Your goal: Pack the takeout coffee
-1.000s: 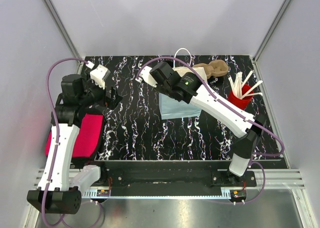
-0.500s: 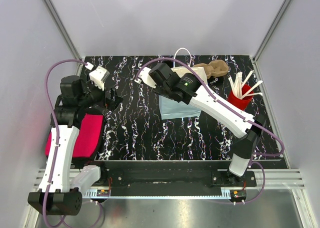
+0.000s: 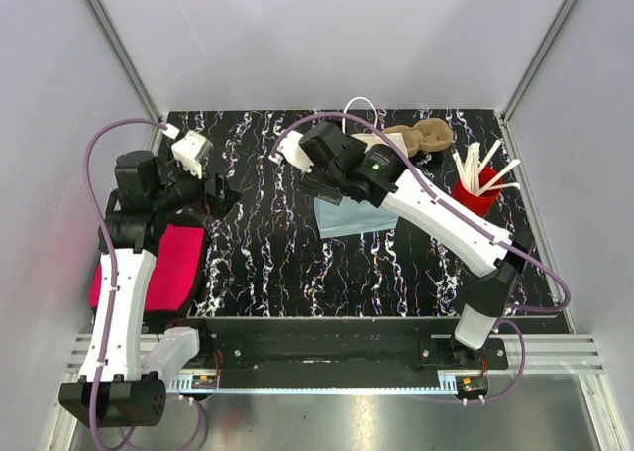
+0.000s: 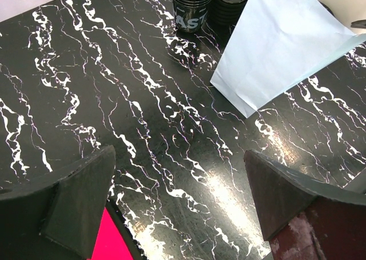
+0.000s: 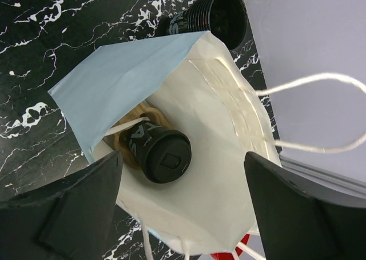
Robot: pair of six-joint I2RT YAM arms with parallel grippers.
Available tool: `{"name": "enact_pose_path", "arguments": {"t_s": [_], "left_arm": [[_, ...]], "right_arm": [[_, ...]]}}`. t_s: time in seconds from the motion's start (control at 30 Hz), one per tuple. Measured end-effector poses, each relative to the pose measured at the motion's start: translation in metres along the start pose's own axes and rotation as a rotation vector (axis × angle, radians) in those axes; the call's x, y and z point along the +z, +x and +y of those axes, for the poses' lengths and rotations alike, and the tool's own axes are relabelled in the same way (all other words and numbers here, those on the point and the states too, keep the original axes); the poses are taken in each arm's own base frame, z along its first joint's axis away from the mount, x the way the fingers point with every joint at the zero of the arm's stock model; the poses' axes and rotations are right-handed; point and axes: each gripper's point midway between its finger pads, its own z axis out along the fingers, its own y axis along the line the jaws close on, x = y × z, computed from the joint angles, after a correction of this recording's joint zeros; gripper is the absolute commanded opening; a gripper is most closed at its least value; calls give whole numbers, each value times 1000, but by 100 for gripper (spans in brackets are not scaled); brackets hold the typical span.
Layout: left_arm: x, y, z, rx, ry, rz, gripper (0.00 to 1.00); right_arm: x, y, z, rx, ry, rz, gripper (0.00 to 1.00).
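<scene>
The light-blue paper bag [image 5: 120,83] stands open on the black marbled table, its white inside facing the right wrist camera. Inside it a black lidded coffee cup [image 5: 163,154] sits in a brown cardboard carrier [image 5: 123,143]. My right gripper [image 5: 183,200] hovers over the bag's mouth, open, with nothing between its fingers [image 5: 63,214]. From above, the right gripper [image 3: 325,178] covers the bag [image 3: 347,218]. My left gripper [image 4: 180,197] is open above bare table, left of the bag [image 4: 280,43]; in the top view it [image 3: 213,188] is well apart from the bag.
A stack of black cups [image 4: 191,6] and a stack of lids [image 4: 229,0] stand behind the bag. A brown carrier [image 3: 421,136] lies at the back, a red cup of white stirrers [image 3: 475,191] at the right, and a pink pad [image 3: 163,268] at the left edge.
My right gripper has opened over the bag, with the coffee cup already inside. The left arm has barely shifted.
</scene>
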Motion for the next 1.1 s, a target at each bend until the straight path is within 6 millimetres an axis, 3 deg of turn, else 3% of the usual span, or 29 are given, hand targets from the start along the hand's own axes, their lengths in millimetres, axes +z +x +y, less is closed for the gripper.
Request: {"name": "enact_pose_path", "arguments": {"t_s": [0.27, 0.57, 0.8, 0.93, 1.1], "left_arm": [[-1, -1, 1, -3, 2, -5, 99], [-2, -1, 0, -6, 6, -9, 99], [-1, -1, -2, -8, 20, -10, 99], [-1, -1, -4, -8, 31, -13, 99], [-1, -2, -6, -8, 42, -15, 99]], "right_arm": [[-15, -5, -9, 20, 10, -39, 100], [-60, -31, -46, 103, 74, -184, 100], [-87, -31, -76, 160, 166, -239, 100], [-87, -12, -105, 243, 223, -221, 100], [-89, 45, -162, 436, 341, -161, 94]]}}
